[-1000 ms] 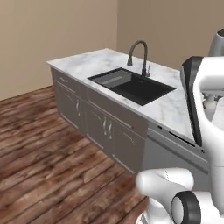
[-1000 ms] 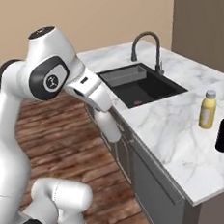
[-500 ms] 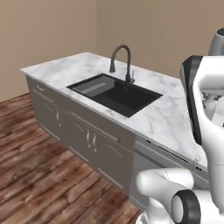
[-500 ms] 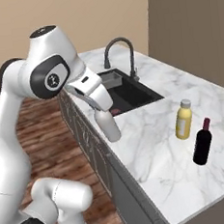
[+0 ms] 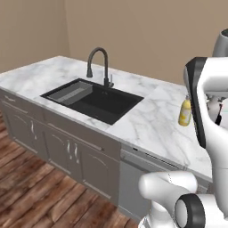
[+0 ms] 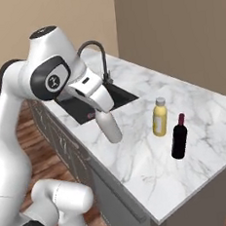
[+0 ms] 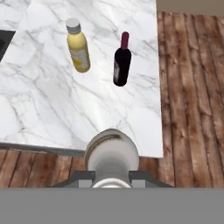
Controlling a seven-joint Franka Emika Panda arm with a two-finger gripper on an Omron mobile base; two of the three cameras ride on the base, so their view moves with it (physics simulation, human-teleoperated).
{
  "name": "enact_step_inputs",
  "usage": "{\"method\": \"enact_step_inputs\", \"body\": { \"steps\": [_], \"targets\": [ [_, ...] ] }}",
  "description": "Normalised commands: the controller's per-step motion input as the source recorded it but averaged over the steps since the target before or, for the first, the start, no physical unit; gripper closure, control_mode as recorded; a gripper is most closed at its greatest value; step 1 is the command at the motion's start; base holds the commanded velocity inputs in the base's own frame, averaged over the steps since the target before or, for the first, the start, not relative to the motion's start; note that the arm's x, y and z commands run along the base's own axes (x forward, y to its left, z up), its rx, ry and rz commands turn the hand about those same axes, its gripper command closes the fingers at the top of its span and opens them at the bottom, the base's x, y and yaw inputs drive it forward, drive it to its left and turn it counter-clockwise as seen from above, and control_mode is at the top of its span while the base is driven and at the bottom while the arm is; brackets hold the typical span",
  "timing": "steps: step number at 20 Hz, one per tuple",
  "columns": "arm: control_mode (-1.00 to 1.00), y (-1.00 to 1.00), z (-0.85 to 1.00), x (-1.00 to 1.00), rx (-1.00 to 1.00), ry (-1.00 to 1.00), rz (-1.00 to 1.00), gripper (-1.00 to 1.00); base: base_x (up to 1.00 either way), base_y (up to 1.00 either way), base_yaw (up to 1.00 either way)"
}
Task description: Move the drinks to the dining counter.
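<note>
One beige-grey bottle (image 6: 109, 127) sits clamped in the gripper (image 7: 112, 175), above the dining counter's (image 6: 139, 166) front edge, near two standing bottles.

**My white shell, my dark joints**

My arm (image 6: 18, 129) is smooth glossy white, built of thick rounded links. Dark grey bands ring my joints. One round black cap (image 6: 53, 79) at my wrist carries a small white mark. A black panel edges the link (image 5: 200, 100) seen from my left camera. Lower down, my base joint (image 5: 189, 213) shows a black ring with a grey centre.
</note>
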Motion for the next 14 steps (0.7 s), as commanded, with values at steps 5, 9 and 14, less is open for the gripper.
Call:
{"method": "enact_step_inputs", "body": {
  "steps": [5,9,14],
  "targets": [
    [1.00,0.00,0.00,0.00,0.00,0.00,0.00,1.00,0.31,0.01,-0.16],
    [-1.00,0.00,-0.05,0.11,0.03,0.01,0.00,1.00,0.08,0.00,0.00],
    [-1.00,0.00,-0.27,0.31,0.06,0.02,0.00,1.00,0.00,0.00,0.00]
  ]
}}
